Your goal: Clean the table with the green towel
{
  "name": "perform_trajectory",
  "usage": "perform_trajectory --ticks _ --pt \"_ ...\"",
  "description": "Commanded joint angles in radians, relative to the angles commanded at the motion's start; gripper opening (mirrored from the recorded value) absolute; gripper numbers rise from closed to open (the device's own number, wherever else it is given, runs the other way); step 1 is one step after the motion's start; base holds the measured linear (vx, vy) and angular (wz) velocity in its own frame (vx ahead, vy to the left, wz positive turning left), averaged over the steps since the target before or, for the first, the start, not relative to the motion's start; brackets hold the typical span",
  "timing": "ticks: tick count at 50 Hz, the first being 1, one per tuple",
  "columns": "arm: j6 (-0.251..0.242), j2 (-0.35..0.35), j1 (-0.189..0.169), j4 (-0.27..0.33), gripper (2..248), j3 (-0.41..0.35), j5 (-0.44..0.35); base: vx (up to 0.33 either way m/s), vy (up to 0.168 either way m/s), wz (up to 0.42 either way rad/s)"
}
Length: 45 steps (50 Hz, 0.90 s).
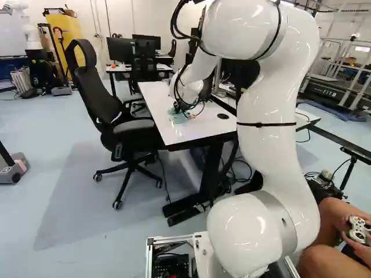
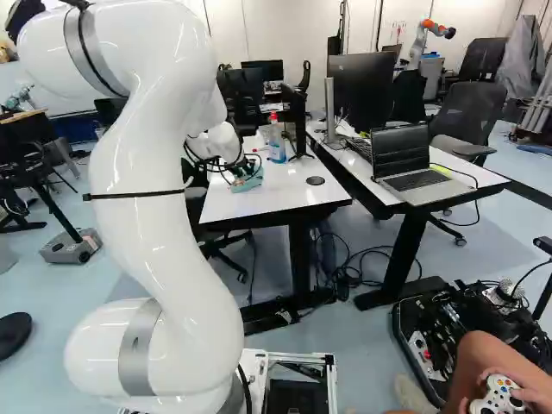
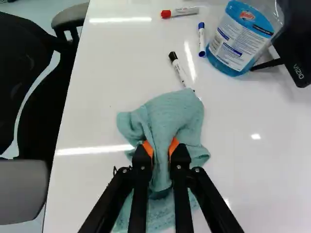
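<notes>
At the table's near part in the left base view my gripper (image 1: 184, 110) reaches down to the green towel (image 1: 178, 117). The wrist view shows the gripper (image 3: 161, 151) shut on a bunched fold of the towel (image 3: 170, 114), an orange pad against each side. The cloth lies on the white table (image 3: 112, 73), spreading ahead of and beneath the fingers. In the right base view the towel (image 2: 250, 179) shows below the wrist.
Ahead of the towel lie a black-capped marker (image 3: 178, 68), a blue-capped one (image 3: 201, 39) and a red-capped one (image 3: 180, 12). A blue spray bottle (image 3: 238, 41) stands near a monitor. An office chair (image 1: 124, 121) touches the table's side area.
</notes>
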<state>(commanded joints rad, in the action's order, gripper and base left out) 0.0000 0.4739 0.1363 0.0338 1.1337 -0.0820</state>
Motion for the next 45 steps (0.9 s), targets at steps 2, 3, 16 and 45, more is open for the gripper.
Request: perform_trajectory --ticks 2,3,16,45 --pt "0.0 0.0 0.006 0.0 53 0.0 0.0 0.0 0.0 0.0" --pt "0.0 0.0 0.009 0.0 53 0.0 0.0 0.0 0.0 0.0" --pt "0.0 -0.004 0.046 0.0 53 -0.005 0.0 0.0 0.0 0.0" --pt "0.0 -0.078 0.109 0.0 53 -0.101 0.0 0.0 0.0 0.0"
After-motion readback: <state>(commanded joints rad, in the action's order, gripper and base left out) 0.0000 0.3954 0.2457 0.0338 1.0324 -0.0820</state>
